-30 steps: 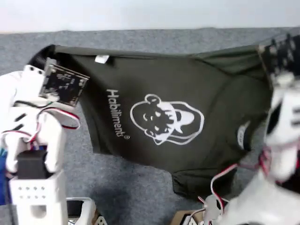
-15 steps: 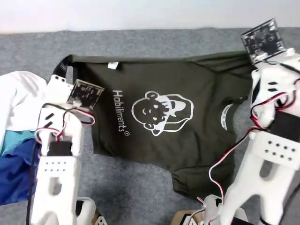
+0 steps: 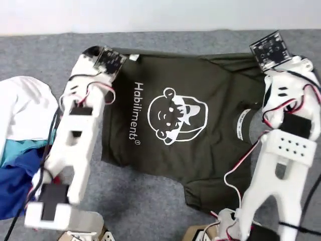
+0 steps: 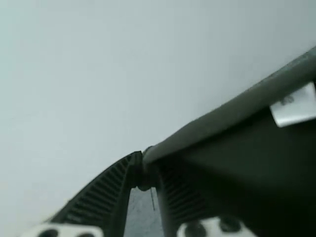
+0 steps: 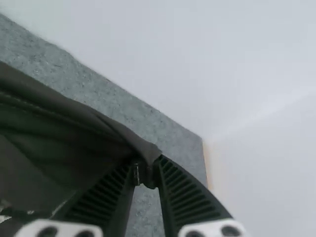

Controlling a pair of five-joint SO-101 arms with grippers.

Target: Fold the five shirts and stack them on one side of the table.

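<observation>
Leftmost, white, teal and blue shirts (image 3: 22, 135) lie heaped on the grey felt bench (image 3: 145, 201). Left fingers (image 4: 106, 195) clamp one far corner of the dark olive printed T-shirt (image 3: 200, 145) spread mid-bench; right fingers (image 5: 185, 195) pinch the other.

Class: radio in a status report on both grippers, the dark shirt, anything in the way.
Left gripper shut on dark shirt, far edge. Right gripper likewise. Print up. Clothes pile off to one side.
</observation>
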